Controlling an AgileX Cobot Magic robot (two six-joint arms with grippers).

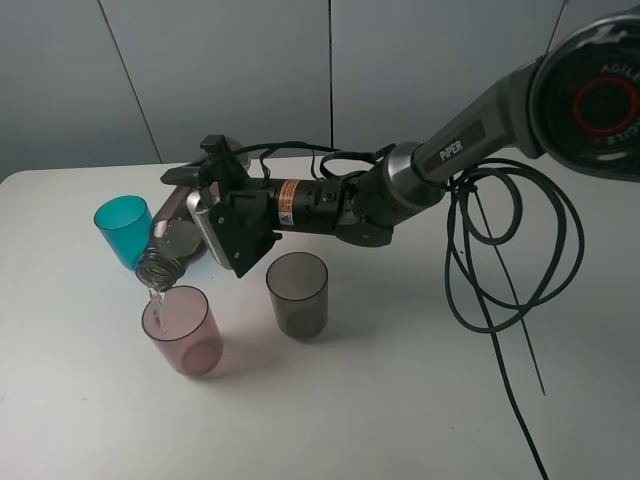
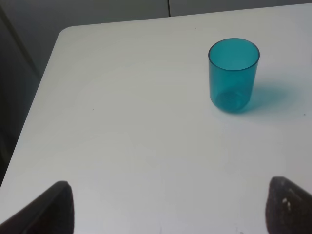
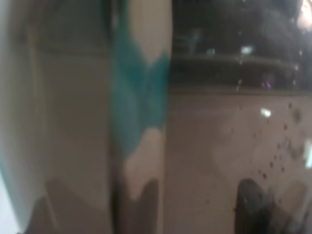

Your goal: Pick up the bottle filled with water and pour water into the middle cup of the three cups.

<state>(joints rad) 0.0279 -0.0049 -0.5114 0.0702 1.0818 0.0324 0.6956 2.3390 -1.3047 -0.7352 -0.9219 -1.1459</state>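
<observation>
Right fingers (image 1: 203, 228) are clamped on the tilted bottle (image 1: 172, 240); water is being poured into the pink cup (image 1: 183, 332), filling judged unfinished. Left fingers (image 2: 56, 209) are spread.

The white table (image 1: 400, 400) is softly, evenly lit; a faint shadow is cast beside the teal cup (image 2: 234, 75). The right wrist view is blurred through the bottle (image 3: 219, 146)
</observation>
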